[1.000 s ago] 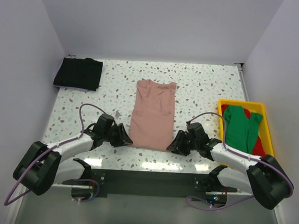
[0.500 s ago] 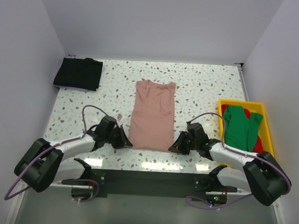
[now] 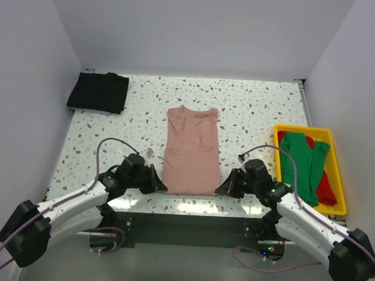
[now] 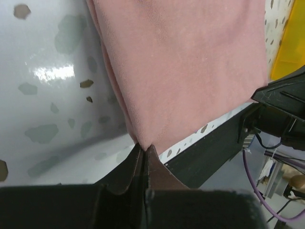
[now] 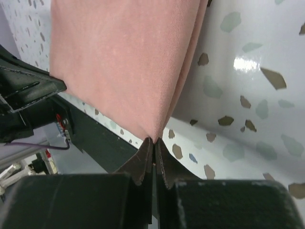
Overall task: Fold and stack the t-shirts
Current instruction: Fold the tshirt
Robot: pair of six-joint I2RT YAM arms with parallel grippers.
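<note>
A dusty-pink t-shirt (image 3: 192,150) lies folded into a long strip down the middle of the speckled table. My left gripper (image 3: 163,188) is shut on its near left corner, and the left wrist view shows pink cloth (image 4: 181,71) pinched at the tips of the gripper (image 4: 144,147). My right gripper (image 3: 218,189) is shut on the near right corner, with the cloth (image 5: 124,57) pinched at the gripper's (image 5: 155,140) tips. The near hem is lifted off the table. A folded black t-shirt (image 3: 98,92) rests at the far left. Green (image 3: 303,161) and red (image 3: 327,187) t-shirts lie in the bin.
The yellow plastic bin (image 3: 336,175) stands at the right edge of the table. The table's near edge and a dark base bar (image 3: 190,224) lie just nearer than both grippers. White walls close in the left, far and right sides.
Both grippers closed on the pink shirt's near corners and pulled them back toward the near edge, lifting the hem. The shirt's collar end slid nearer.
</note>
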